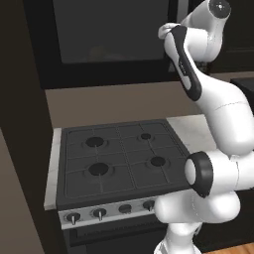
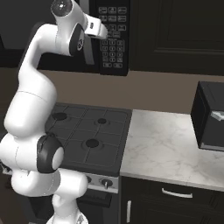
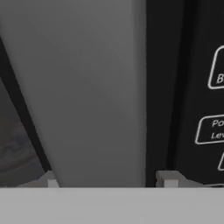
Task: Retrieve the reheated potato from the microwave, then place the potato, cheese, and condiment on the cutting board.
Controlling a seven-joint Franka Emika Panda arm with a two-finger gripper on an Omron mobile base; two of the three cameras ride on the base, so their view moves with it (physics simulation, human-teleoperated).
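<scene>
The microwave (image 2: pixel 87 35) sits built in above the stove, straight ahead of the jaws (image 3: pixel 107 178), its button panel (image 2: pixel 113 37) just to their right. In the hand view a broad grey vertical strip (image 3: pixel 87 87), seemingly the door's edge or handle, stands between the spread jaws, one tip either side; contact cannot be told. Below lies the black stove (image 1: pixel 119 156) with open room over its burners. Further right and down, the marble bench (image 2: pixel 170 144) carries a black toaster oven (image 2: pixel 212 118) at its far end.
</scene>
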